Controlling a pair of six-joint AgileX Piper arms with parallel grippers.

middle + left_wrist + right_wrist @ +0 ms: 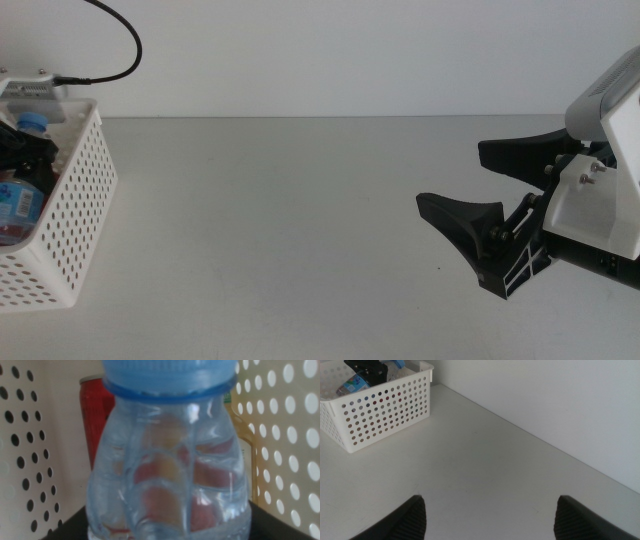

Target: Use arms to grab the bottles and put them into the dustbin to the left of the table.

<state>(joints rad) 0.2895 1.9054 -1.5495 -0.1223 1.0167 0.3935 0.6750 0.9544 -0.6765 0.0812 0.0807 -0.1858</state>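
Filling the left wrist view, the clear water bottle (167, 460) with its blue cap sits between the left gripper's (25, 150) dark jaws, which are opening to let it go. Both are inside the white dustbin (75, 200), with the red soda can (95, 415) and the yellow tea bottle (245, 445) just behind the water bottle. Well apart from the dustbin, across the grey table (290, 220), the right gripper (490, 190) hovers with jaws spread wide, holding nothing.
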